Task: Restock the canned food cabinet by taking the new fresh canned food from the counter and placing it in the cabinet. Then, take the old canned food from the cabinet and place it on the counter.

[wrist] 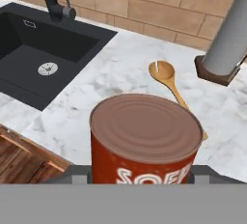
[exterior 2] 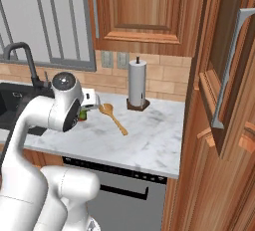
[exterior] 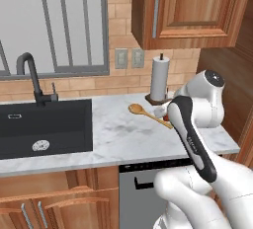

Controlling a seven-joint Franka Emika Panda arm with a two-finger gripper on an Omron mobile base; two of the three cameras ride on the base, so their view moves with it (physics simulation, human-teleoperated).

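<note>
Red can (wrist: 146,143) fills your hand view, clamped in the gripper (wrist: 144,177); its base is cut off, fingertips hidden, spoon (wrist: 169,80) partly covered

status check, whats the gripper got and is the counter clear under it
Gripper shut on the old canned food, held above the counter. Wooden spoon lies just beyond the can; paper towel holder farther back. Sink off to the side.

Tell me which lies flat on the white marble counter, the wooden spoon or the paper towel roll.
The light wooden spoon lies flat; the white paper towel roll stands upright on end.
</note>
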